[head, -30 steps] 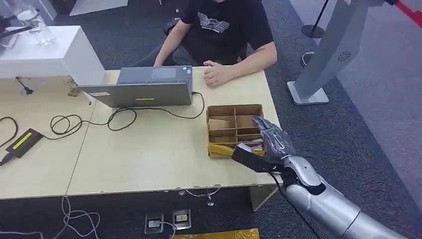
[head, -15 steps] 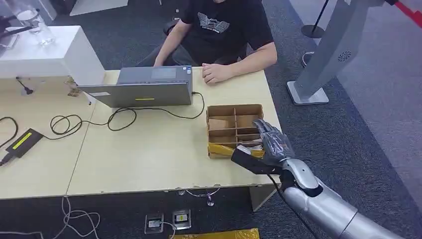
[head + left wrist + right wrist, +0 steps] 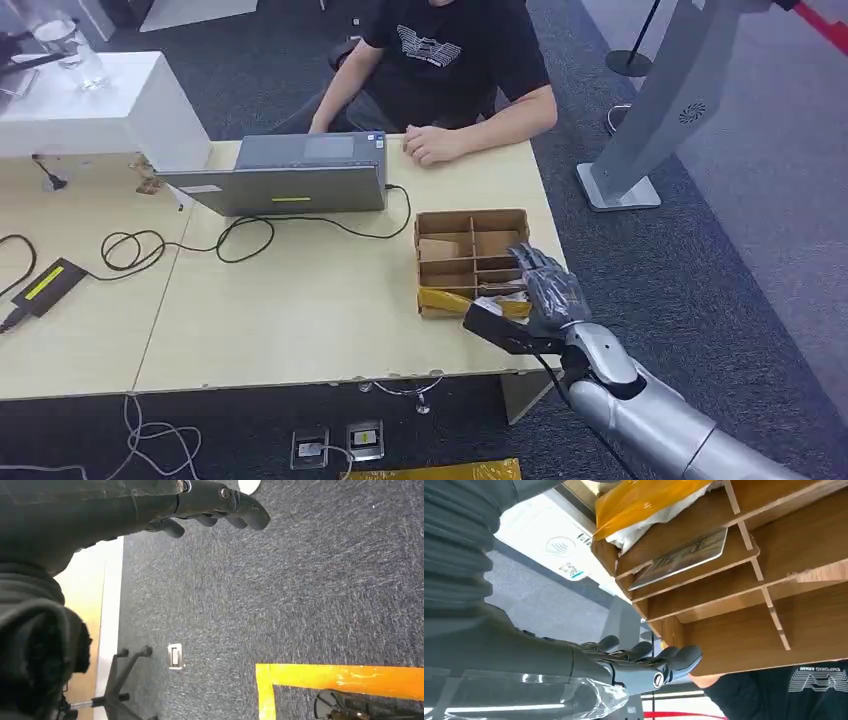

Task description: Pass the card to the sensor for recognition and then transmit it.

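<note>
The robot's right hand (image 3: 545,285) hovers over the near right corner of a cardboard divider box (image 3: 470,222) on a pale wooden table (image 3: 300,300); its fingers (image 3: 674,659) are extended and spread, holding nothing, just beside the box's outer wall; a card (image 3: 681,557) stands leaning on edge in a narrow slot of the box near that hand, next to a compartment stuffed with yellow film (image 3: 644,500) and white paper; from the wrist, the card is apart from the fingers, with dividers between them. The left hand (image 3: 220,502) hangs over grey carpet (image 3: 300,590) beside a yellow floor line (image 3: 345,680), its fingers gently curled and empty. Across the table a person in a black T-shirt (image 3: 450,50) sits with one hand (image 3: 430,147) resting on the tabletop beside a grey laptop (image 3: 290,175); a black cable (image 3: 240,235) loops across the table toward a power adapter (image 3: 45,283) at the left edge.
</note>
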You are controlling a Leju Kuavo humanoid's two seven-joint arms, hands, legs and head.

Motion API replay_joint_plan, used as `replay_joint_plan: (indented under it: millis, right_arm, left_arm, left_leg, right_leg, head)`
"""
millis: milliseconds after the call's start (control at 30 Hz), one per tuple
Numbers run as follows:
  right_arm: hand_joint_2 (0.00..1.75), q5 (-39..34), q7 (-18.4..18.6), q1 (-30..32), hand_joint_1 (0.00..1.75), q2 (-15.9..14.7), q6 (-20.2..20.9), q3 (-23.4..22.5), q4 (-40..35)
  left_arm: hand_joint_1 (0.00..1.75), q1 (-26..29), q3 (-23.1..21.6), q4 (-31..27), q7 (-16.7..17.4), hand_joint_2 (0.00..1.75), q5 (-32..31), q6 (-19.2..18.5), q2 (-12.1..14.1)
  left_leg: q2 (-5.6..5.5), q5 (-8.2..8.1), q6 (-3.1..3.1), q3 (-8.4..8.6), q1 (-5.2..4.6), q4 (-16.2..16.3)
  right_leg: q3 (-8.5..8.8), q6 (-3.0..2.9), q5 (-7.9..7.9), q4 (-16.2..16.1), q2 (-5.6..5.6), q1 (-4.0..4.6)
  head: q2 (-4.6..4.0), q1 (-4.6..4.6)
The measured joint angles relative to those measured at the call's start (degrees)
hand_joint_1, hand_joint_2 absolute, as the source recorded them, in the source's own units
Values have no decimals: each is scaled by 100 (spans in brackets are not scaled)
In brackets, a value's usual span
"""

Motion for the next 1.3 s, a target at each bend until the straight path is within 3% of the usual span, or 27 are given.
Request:
replay_joint_plan:
  millis: [500, 900, 933, 967, 1000, 1233, 1300]
  right_arm:
    - [175, -39, -153, 10, 0, 125, -157, 142, 164]
    - [175, -26, -404, -37, 0, 448, -302, 168, 557]
    - [175, -26, -411, -49, 9, 470, -304, 168, 590]
    - [175, -26, -413, -58, 136, 490, -308, 168, 618]
    - [175, -24, -422, -66, 175, 498, -308, 168, 636]
    - [175, 239, -487, -145, 173, 675, -472, 170, 958]
    - [175, 480, -407, -183, 164, 712, -529, 170, 1092]
  left_arm:
    - [0, -12, -37, 0, 61, 0, -20, -11, 0]
    - [0, -20, -44, 0, 61, 0, -20, -24, 0]
    - [0, -21, -44, -2, 61, 0, -20, -31, 0]
    - [0, -23, -44, 0, 61, 0, -20, -31, 0]
    - [0, -23, -44, 0, 61, 0, -17, -31, 0]
    - [0, -26, -46, 0, 61, 0, 4, -28, 0]
    - [0, -27, -55, 0, 63, 0, 9, -24, 0]
  left_leg:
    - [0, 0, 0, 0, 0, 0]
    - [0, 0, 0, -1, 0, 0]
    - [0, 0, 0, -1, 0, 0]
    - [0, 0, 0, -1, 0, 0]
    - [-1, 0, 0, -1, 0, 0]
    - [-1, 0, 0, -1, 0, 0]
    - [0, 0, 0, -1, 0, 0]
  right_leg:
    - [1, 0, 0, 0, 0, 0]
    - [1, 0, 0, 0, 0, 0]
    - [1, 0, 0, 0, 0, 0]
    - [1, 0, 0, 0, 0, 0]
    - [1, 0, 0, 0, 0, 0]
    - [1, 0, 0, 0, 0, 0]
    - [1, 0, 0, 0, 0, 0]
  head:
    - [0, -2]
    - [0, -2]
    - [0, -2]
    - [0, 0]
    - [0, 0]
    - [0, 0]
    - [0, 0]
